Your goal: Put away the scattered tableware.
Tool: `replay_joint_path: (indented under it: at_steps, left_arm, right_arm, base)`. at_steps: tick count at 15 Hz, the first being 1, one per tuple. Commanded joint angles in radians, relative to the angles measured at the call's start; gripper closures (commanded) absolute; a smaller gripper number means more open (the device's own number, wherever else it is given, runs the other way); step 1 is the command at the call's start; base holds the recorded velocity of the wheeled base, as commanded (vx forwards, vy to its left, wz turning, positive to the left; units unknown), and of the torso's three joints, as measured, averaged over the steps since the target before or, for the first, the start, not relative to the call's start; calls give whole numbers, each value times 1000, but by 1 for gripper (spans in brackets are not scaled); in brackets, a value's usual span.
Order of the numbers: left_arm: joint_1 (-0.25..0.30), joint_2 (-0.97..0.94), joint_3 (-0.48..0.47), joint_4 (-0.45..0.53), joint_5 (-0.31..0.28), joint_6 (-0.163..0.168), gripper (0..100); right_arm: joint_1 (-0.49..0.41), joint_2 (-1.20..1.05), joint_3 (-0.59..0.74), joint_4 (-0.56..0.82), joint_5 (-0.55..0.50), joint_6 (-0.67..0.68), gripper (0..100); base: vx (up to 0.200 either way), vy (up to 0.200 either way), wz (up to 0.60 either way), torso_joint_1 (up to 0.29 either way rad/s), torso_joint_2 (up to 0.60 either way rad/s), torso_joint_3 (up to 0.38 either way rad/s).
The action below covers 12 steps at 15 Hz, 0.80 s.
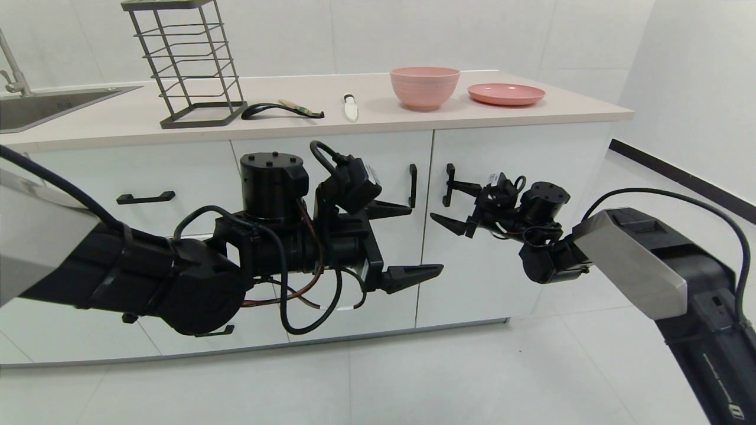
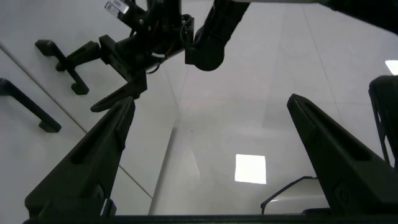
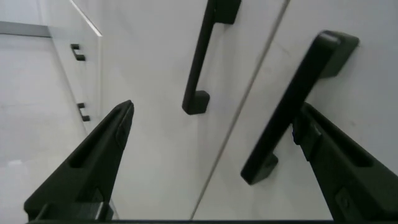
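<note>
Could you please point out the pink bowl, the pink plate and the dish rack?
pink bowl (image 1: 424,90), head view, outer wall.
pink plate (image 1: 506,94), head view, inner surface.
dish rack (image 1: 159,6), head view, top frame.

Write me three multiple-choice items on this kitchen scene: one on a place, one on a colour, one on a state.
1. Where does the pink bowl stand relative to the pink plate?
A. On top of it
B. Beside it on the counter, apart from it
C. Upside down under it

2. What colour are the cabinet handles?
A. Pink
B. Silver
C. Black

3. In what state is the left gripper?
A. Open, holding nothing
B. Shut on a spoon
C. Shut on a knife

Answers:
1 B: bare counter shows between bowl and plate.
2 C: every handle on the white fronts is black.
3 A: its two fingers stand wide apart with only floor and cabinet behind them.
</note>
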Motion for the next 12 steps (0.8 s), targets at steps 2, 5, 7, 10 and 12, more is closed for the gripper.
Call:
replay_joint_path:
  at_steps: [2, 5, 7, 10, 12]
  left_arm:
    - [0, 15, -24, -7, 54, -79, 0]
    - [0, 35, -47, -16, 69, -114, 0]
    - [-2, 47, -47, -20, 69, -114, 0]
    - [-5, 56, -50, -20, 65, -114, 0]
    - [-11, 58, -50, -20, 63, -114, 0]
  right_arm:
    - [4, 59, -110, 15, 59, 51, 0]
    - [-2, 69, -115, 4, 173, 62, 0]
    - [-4, 69, -113, -5, 197, 63, 0]
    - [4, 46, -53, -74, 234, 102, 0]
    - [2, 10, 20, -117, 237, 132, 0]
  base:
    - [0, 0, 0, 0, 0, 0]
    - [0, 0, 0, 0, 0, 0]
    - [0, 0, 0, 0, 0, 0]
    - [0, 0, 0, 0, 0, 0]
    - [0, 0, 0, 0, 0, 0]
